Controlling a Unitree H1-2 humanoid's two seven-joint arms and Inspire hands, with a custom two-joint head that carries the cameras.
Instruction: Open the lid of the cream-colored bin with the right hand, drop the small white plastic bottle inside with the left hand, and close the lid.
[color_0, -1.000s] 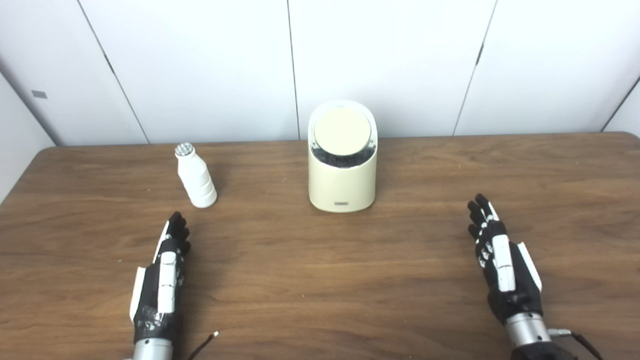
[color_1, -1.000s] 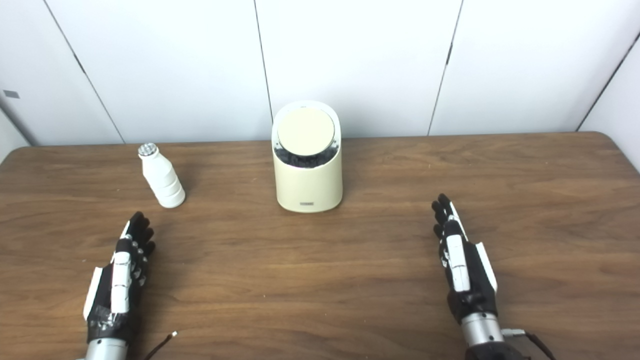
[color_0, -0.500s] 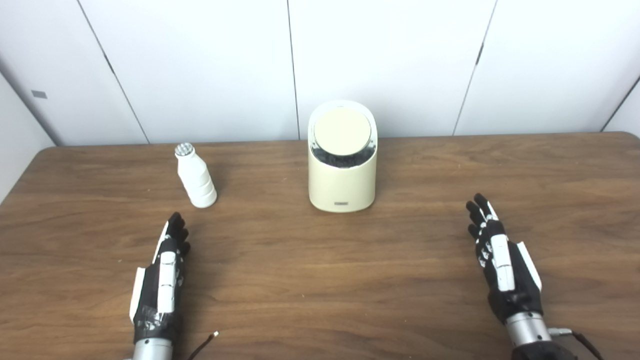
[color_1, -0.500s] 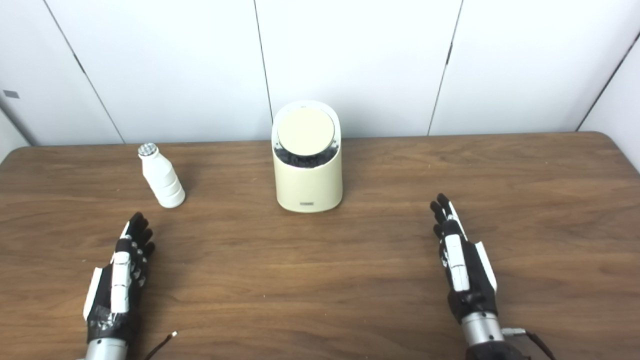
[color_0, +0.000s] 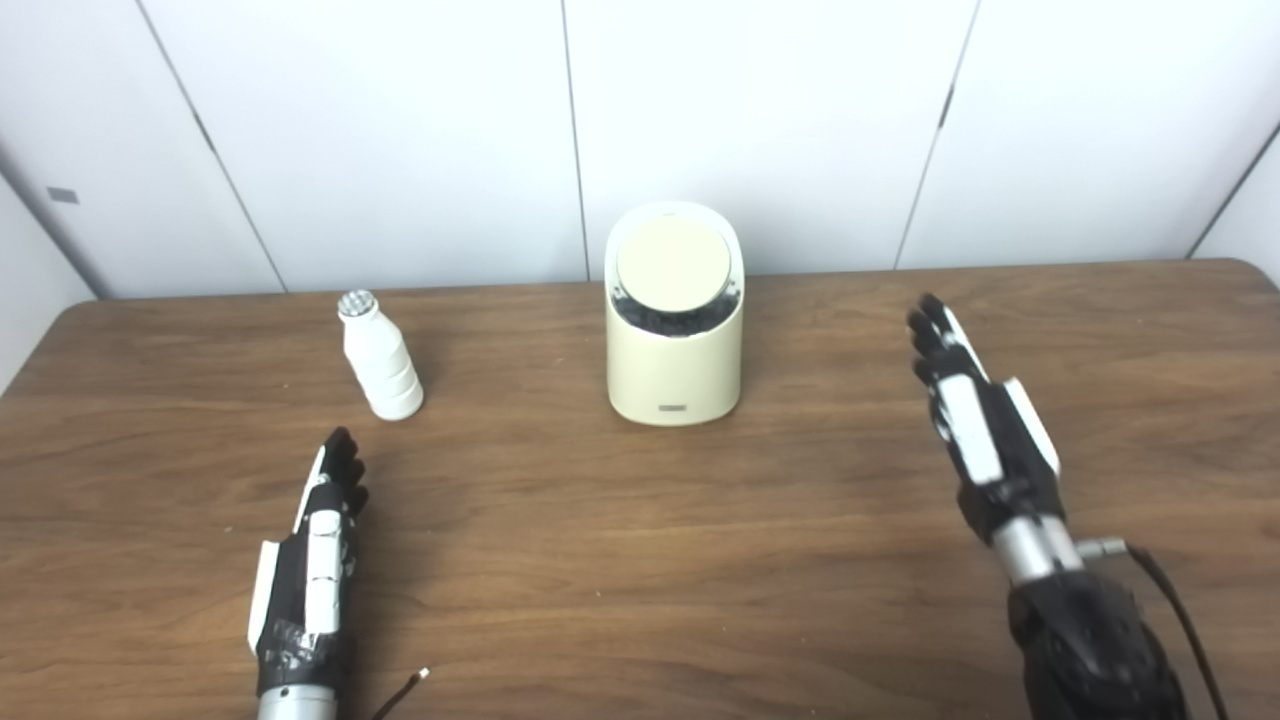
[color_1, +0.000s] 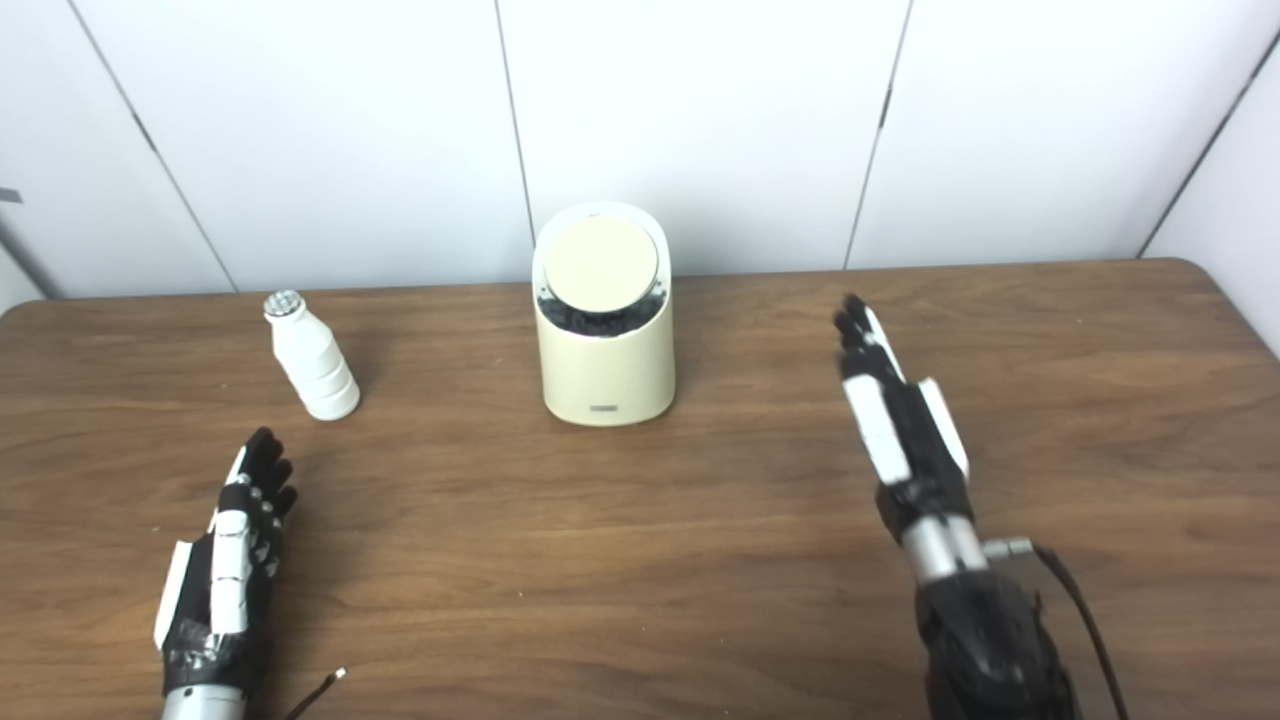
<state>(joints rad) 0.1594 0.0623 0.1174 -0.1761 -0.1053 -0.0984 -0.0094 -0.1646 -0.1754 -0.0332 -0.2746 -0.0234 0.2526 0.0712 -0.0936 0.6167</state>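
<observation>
A cream-colored bin (color_0: 675, 345) stands at the back middle of the wooden table (color_0: 600, 560). Its round lid (color_0: 673, 268) is closed, tilted toward me. A small white plastic bottle (color_0: 379, 356) with a silvery cap stands upright to the bin's left. My left hand (color_0: 318, 545) is open and raised above the table in front of the bottle, apart from it. My right hand (color_0: 975, 420) is open, fingers stretched, raised above the table to the right of the bin and not touching it. In the right eye view the bin (color_1: 605, 350) and right hand (color_1: 900, 420) also show.
White wall panels (color_0: 760, 130) close off the back of the table. A thin cable end (color_0: 405, 690) lies near the front edge by my left wrist. A cable (color_0: 1165, 600) runs from my right wrist.
My right hand has moved forward and up, closer to the bin's level. The left hand stays put. The camera has shifted slightly.
</observation>
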